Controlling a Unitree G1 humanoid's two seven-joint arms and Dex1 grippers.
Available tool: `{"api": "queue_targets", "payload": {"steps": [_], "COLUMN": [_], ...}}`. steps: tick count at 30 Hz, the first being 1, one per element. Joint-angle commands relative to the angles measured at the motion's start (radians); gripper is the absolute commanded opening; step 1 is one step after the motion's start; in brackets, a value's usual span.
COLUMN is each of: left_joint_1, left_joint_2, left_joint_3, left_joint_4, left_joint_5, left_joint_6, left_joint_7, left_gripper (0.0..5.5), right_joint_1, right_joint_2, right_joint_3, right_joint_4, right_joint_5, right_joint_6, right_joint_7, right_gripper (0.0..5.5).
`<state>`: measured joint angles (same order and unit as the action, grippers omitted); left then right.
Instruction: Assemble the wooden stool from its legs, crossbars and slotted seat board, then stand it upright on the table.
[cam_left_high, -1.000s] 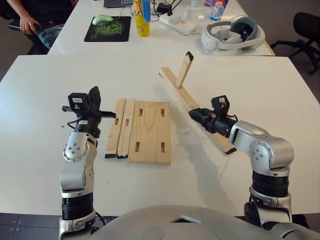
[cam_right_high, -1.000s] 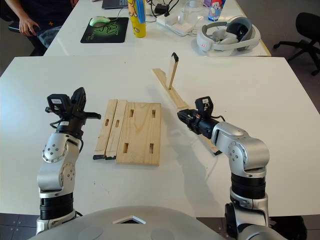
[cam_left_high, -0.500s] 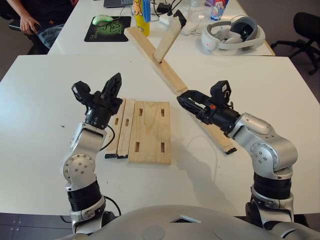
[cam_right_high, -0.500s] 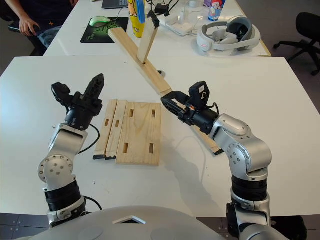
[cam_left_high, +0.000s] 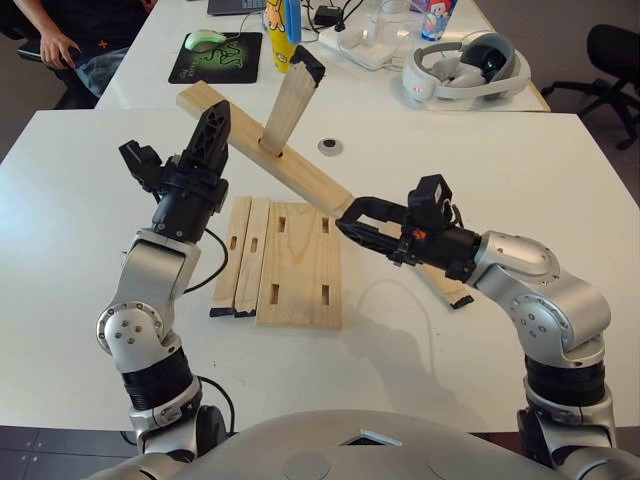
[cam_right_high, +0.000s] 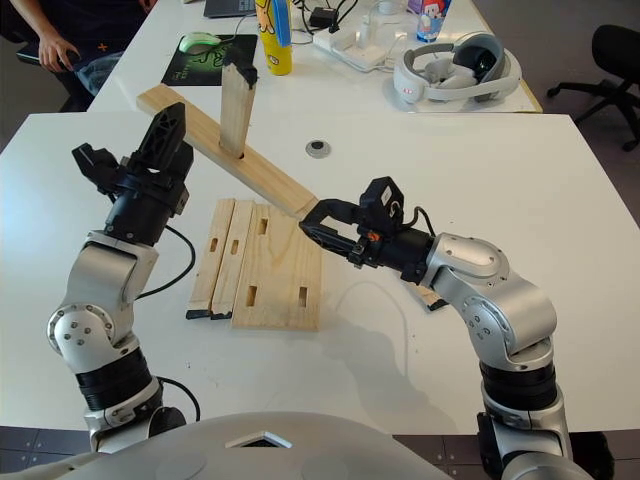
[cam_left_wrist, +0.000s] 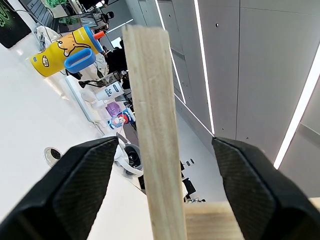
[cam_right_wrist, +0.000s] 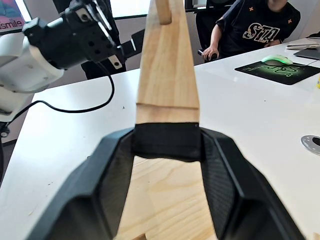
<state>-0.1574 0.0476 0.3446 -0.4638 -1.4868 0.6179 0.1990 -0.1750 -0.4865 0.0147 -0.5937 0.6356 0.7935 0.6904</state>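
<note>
Leg (cam_left_high: 300, 177) with crossbar (cam_left_high: 288, 100) — near end clamped in right jaws, open left jaws just beside its upper end

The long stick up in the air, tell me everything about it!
The leg is a long, pale wooden bar with a black cap on its low end. A short crossbar stands plugged into its slot. It hangs tilted above the table. The right gripper is shut on the capped end; the open left gripper is by the high end.
</note>
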Motion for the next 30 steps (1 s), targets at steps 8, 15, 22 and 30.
{"api": "queue_targets", "payload": {"steps": [8,15,22,30], "left_joint_1": [-0.005,-0.020,-0.031,-0.036], "left_joint_2": [0.032,0.046,0.061,0.075], "left_joint_3": [-0.030,-0.041,-0.044,-0.018], "left_joint_4": [0.008,0.018,0.031,0.055], "left_joint_5": [-0.009,-0.015,-0.017,0.004], "left_joint_6": [-0.061,-0.080,-0.095,-0.131], "left_joint_7": [0.016,0.014,0.011,0.020], "left_gripper": [2.12,1.14,1.12,1.05], "right_joint_1": [-0.007,-0.012,-0.029,-0.078], "right_joint_2": [-0.038,-0.044,-0.038,-0.079], "right_joint_3": [0.023,0.045,0.057,0.008], "right_joint_4": [0.004,0.020,0.028,0.057], "right_joint_5": [-0.004,-0.029,-0.043,0.088], "right_joint_6": [-0.053,-0.087,-0.091,0.016], "right_joint_7": [0.021,0.015,0.005,0.055], "right_gripper": [1.93,1.92,1.92,2.97]}}
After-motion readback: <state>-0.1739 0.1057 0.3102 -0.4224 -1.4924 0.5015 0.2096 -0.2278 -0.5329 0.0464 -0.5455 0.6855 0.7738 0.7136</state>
